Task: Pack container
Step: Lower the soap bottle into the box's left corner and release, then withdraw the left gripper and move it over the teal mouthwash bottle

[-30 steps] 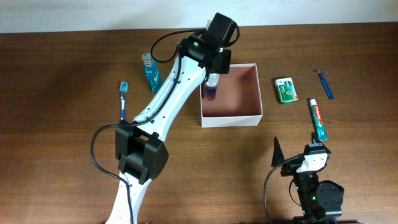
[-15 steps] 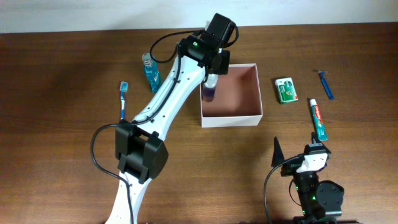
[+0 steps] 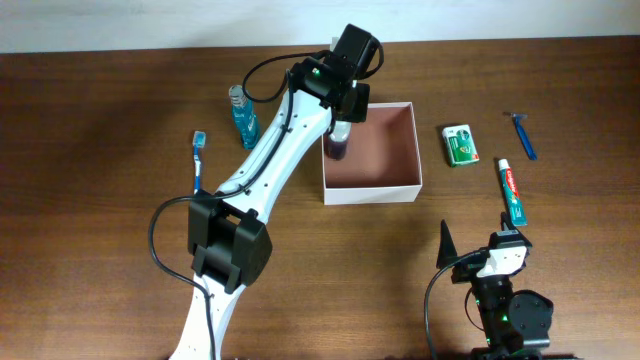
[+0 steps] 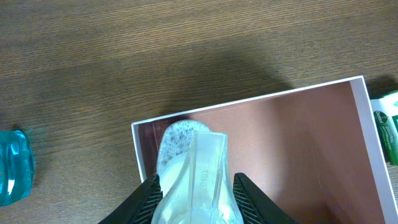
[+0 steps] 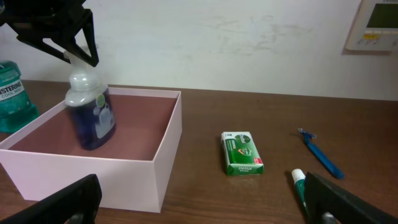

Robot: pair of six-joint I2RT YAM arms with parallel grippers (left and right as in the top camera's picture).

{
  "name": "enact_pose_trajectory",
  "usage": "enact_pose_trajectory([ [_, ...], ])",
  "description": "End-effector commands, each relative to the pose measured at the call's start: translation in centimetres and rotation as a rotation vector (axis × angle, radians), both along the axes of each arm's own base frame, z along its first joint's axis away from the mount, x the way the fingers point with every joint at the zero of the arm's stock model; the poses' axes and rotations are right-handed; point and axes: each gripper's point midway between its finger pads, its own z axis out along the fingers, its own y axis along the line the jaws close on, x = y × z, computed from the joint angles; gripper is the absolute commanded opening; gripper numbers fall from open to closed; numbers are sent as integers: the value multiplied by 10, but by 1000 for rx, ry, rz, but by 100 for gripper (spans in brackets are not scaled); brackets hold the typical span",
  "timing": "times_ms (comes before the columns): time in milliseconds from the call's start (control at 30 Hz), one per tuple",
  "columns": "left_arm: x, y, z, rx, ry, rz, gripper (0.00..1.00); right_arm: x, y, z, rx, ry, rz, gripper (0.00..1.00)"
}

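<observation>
The brown wooden table (image 3: 100,120) carries everything. Of the two arms, the left arm (image 3: 270,160) stretches from the near edge diagonally up across the table, its wrist bent down over the back left corner of the container (image 3: 372,188). The right arm (image 3: 505,310) sits folded low at the near right edge.

The one container rests on the table around the middle, toward the back, with a teal mouthwash bottle (image 3: 241,115) beside it on the left and a green packet (image 3: 460,145) on the right.

From overhead, the left end effector (image 3: 340,118) hides most of a second bottle. The right wrist view shows this bottle (image 5: 93,118) plainly: it has a white cap and dark blue liquid and stands on the container's floor. The left wrist view shows black fingers (image 4: 149,202) close on either side of its top; I cannot tell whether they press it. The right end effector (image 5: 202,186) has its fingers spread wide, holding nothing.

Smaller things, one of each:
- a toothpaste tube (image 3: 512,190)
- a toothbrush (image 3: 198,160), seen only from overhead
- a blue razor (image 3: 524,134)
</observation>
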Motion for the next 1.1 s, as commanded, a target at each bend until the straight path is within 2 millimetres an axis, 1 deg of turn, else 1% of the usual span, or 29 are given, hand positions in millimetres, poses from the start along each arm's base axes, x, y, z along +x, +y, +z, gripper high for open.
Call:
enact_pose_trajectory([
  [0, 9, 5, 14, -15, -40, 28, 38, 0, 1, -1, 0, 0, 1, 99],
  [300, 9, 5, 14, -15, -39, 27, 38, 0, 1, -1, 0, 0, 1, 99],
  [467, 9, 5, 14, -15, -40, 28, 43, 0, 1, -1, 0, 0, 1, 99],
  [533, 9, 5, 14, -15, -40, 28, 51, 0, 1, -1, 0, -1, 1, 99],
  [833, 11, 8, 15, -8, -47, 30, 54, 0, 1, -1, 0, -1, 1, 99],
  [967, 17, 14, 21, -15, -63, 39, 56, 0, 1, -1, 0, -1, 1, 99],
  [1067, 26, 21, 34, -32, -93, 58, 57, 0, 1, -1, 0, -1, 1, 99],
])
